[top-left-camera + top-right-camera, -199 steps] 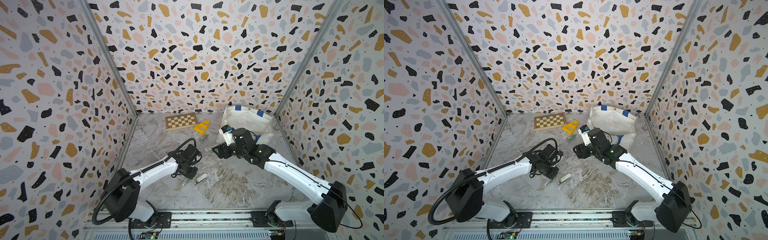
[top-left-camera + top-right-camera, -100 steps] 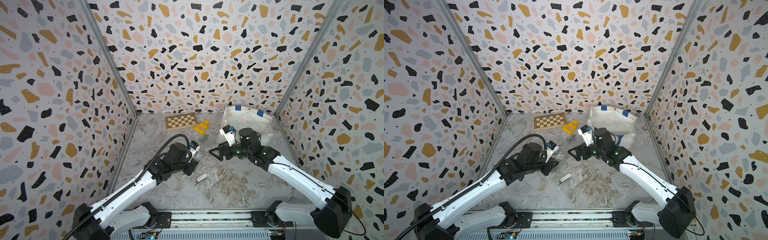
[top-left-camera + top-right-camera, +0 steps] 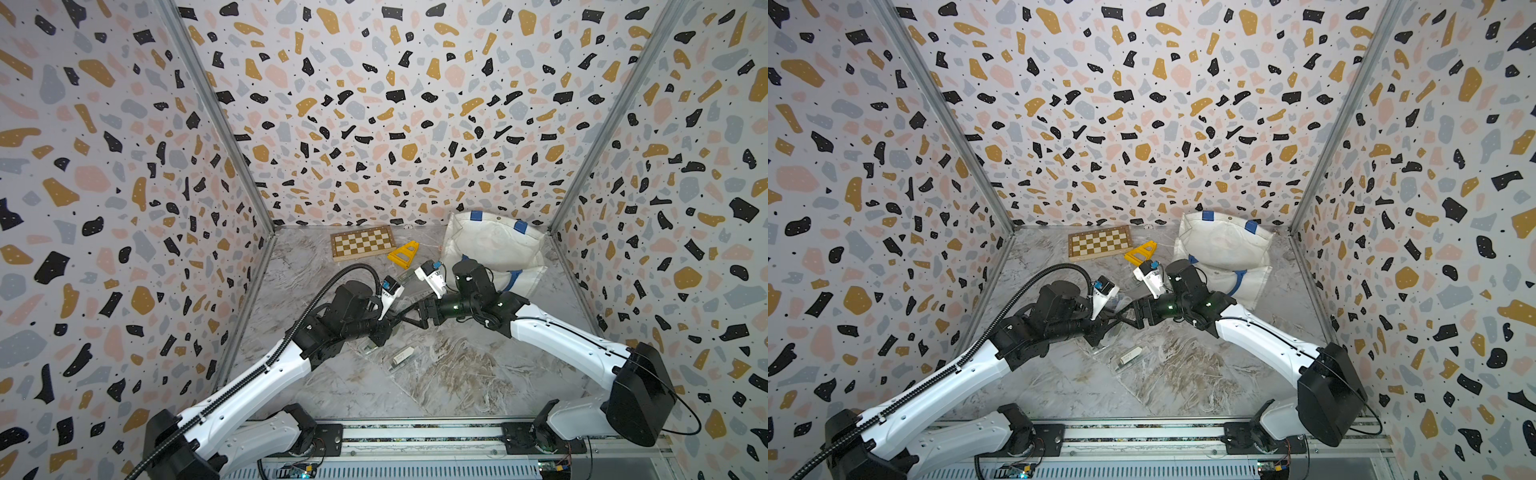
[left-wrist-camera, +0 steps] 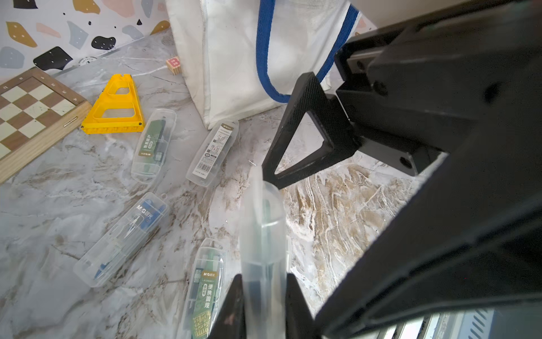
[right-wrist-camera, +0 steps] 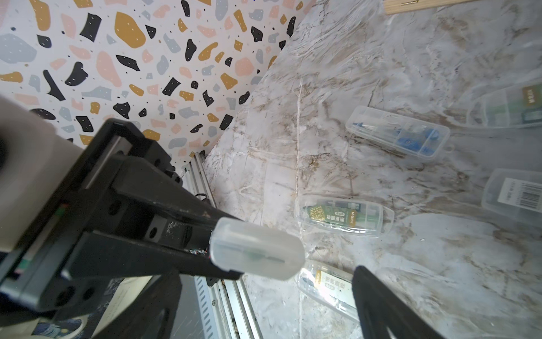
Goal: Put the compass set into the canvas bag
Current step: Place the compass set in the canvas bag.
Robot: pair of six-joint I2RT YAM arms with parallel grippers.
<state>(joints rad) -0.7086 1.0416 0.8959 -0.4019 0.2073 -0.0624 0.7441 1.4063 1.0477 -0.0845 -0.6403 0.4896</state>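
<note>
left gripper (image 4: 264, 281) — clamped on compass set (image 4: 262, 229) | right gripper (image 5: 265, 271) — jaws wide, set's tip between them

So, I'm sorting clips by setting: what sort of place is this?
Probably a robot test booth, not a home: terrazzo-print walls box in a marble-look tabletop, and two robot arms are mounted on a metal rail at its front edge.

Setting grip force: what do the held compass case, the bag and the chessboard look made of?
The held compass case looks like clear, slightly frosted hard plastic; its contents show through. The canvas bag is matte, creased white cloth with a blue webbing handle. The chessboard seems wood: grain shows on its frame.
</note>
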